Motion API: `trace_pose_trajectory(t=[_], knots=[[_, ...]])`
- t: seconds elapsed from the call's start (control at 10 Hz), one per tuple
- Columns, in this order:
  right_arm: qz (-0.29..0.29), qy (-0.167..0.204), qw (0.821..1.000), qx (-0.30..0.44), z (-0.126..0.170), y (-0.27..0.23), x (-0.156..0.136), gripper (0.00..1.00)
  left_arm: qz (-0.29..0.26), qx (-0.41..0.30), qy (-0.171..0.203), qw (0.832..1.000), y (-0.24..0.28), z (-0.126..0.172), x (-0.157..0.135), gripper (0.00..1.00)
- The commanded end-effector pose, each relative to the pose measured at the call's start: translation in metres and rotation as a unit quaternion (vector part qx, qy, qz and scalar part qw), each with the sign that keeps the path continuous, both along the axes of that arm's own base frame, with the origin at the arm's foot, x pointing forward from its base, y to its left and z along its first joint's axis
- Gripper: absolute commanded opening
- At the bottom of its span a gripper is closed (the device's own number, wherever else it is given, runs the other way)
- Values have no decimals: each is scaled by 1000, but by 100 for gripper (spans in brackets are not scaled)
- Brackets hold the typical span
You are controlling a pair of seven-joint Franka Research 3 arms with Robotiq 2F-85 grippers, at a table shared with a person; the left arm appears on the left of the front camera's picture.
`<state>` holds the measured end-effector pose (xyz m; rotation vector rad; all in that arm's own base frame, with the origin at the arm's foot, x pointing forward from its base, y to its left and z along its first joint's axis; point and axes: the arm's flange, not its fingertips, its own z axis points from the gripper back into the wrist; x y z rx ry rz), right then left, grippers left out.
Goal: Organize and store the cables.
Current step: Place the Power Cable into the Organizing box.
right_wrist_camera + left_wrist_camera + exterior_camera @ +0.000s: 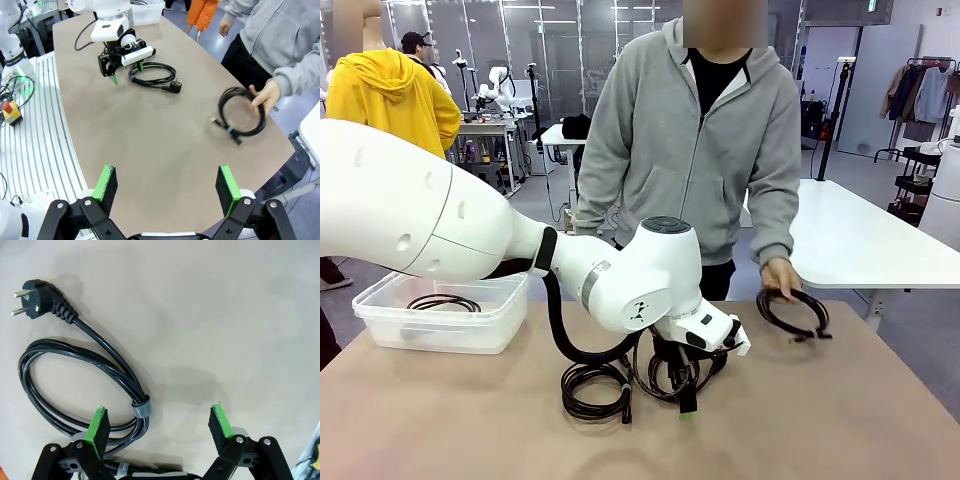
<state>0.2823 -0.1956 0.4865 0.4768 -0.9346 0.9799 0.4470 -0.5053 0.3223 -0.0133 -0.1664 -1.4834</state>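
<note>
Several cables, thin black coiled cords, are in view. One coil lies on the tan table, a second coil lies beside it, and a third rests in the clear bin. My left gripper hangs open just above the second coil; one green pad is over the cords near the grey band, and the plug lies away from it. A person's hand holds a fourth coil above the table. My right gripper is open, high over the table.
The clear bin stands at the table's far left. The person in a grey hoodie stands at the far edge. In the right wrist view my left gripper is beside a coil, and the person's coil is held over the table's right side.
</note>
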Motion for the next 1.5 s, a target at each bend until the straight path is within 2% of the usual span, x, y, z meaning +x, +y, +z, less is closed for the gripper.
trace_pose_trajectory(t=[0.0,0.3,0.4,0.5,0.7,0.8,1.4], knots=[[-3,-2,1000,3,2,2,-2,100,-5,-2,17,1000,-2,-4,4,100],[-3,-2,1000,3,2,2,-2,100,-11,7,20,1000,-1,-13,9,100],[-3,-2,1000,3,2,2,-2,100,-11,9,21,1000,-1,-15,10,88],[-3,-2,1000,3,2,2,-2,100,-12,9,21,1000,-1,-15,10,66],[-3,-2,1000,3,2,2,-2,100,-16,11,21,1000,-1,-16,10,6],[-3,-2,1000,3,2,2,-2,100,-15,10,20,1000,0,-13,10,0],[-3,-2,1000,3,2,2,-2,100,-11,11,26,1000,0,-7,10,0]])
